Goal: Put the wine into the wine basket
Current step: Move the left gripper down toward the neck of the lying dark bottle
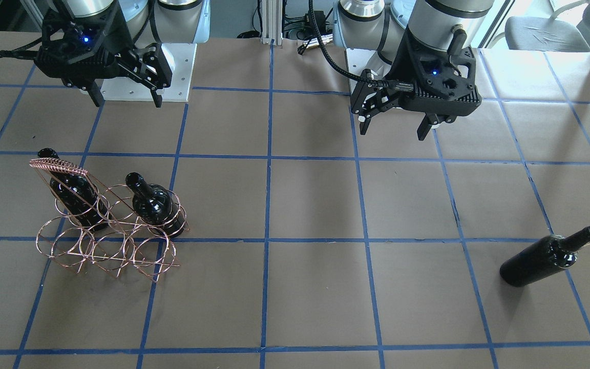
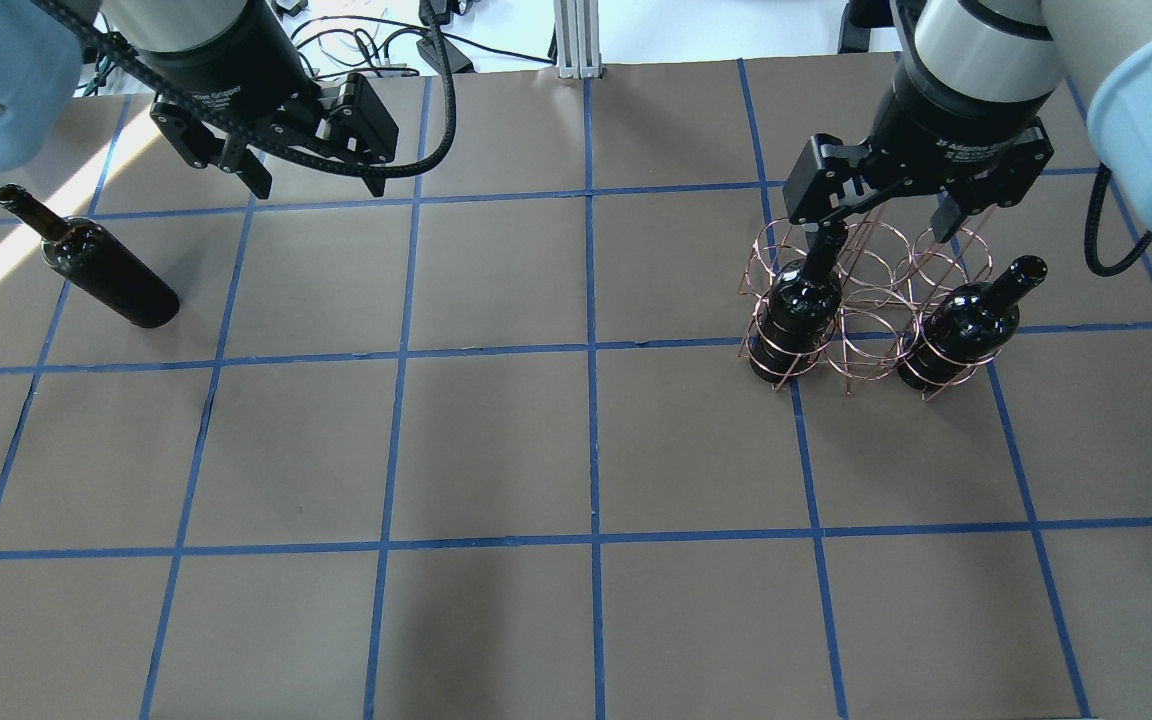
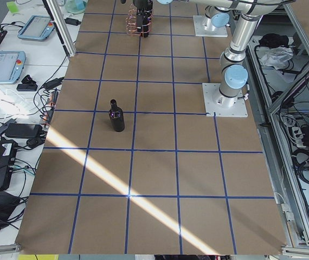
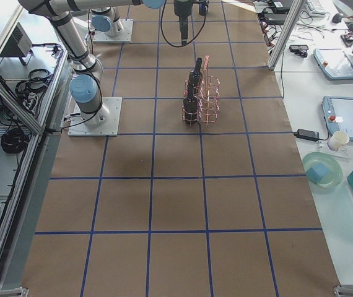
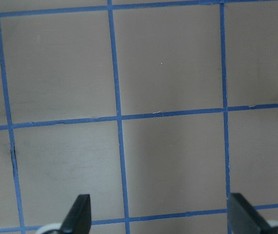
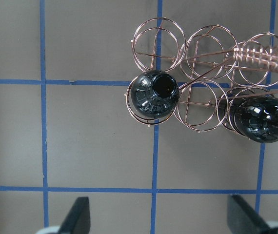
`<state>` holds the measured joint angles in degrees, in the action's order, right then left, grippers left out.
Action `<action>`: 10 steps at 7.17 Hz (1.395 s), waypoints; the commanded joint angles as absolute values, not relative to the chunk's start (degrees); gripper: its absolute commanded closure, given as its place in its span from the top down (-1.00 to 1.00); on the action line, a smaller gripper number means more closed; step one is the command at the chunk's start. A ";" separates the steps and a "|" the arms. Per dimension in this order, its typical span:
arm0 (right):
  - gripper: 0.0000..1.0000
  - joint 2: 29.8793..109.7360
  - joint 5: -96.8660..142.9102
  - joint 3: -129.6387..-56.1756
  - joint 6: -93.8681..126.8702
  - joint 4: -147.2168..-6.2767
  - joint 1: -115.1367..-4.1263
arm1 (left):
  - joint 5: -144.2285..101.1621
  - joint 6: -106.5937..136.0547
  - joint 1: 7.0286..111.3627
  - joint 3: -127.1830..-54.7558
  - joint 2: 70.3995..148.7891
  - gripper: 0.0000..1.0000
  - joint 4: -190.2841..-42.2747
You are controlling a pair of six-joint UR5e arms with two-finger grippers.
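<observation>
The copper wire wine basket [image 2: 876, 300] stands on the table's right side and holds two dark wine bottles upright [image 2: 796, 320] [image 2: 956, 335]. It also shows in the front view [image 1: 110, 251] with its coil-wrapped handle [image 1: 57, 165]. My right gripper [image 2: 881, 215] hangs open and empty above the basket's near side. Its wrist view looks down on the basket [image 6: 207, 48] and one bottle's mouth [image 6: 153, 95]. A third wine bottle [image 2: 101, 270] stands alone at the far left [image 1: 546, 259]. My left gripper [image 2: 316, 175] is open and empty, up and right of that bottle.
The table is brown paper with a grid of blue tape lines [image 2: 591, 350]. The arms' white base plates [image 1: 172, 66] sit at the robot's edge. Desks with tablets and cables [image 3: 8, 59] run along the table's far side. The left wrist view shows only bare paper [image 5: 168, 161].
</observation>
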<state>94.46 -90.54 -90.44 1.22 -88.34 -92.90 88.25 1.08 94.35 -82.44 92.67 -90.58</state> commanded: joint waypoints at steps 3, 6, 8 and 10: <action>0.99 94.48 -90.53 -90.44 1.41 -88.16 -92.90 | 90.42 -3.91 89.42 -81.74 92.55 1.00 -90.35; 0.99 94.48 -90.44 -90.44 1.32 -87.63 -93.08 | 90.43 -14.40 73.27 -81.65 94.38 1.00 -90.26; 0.99 94.48 -90.18 -90.44 1.41 -88.07 -93.16 | 90.53 -21.82 64.71 -81.74 97.80 1.00 -89.83; 0.99 94.39 -90.18 -90.44 1.23 -88.33 -92.99 | 90.62 -26.89 62.59 -81.74 103.24 1.00 -85.02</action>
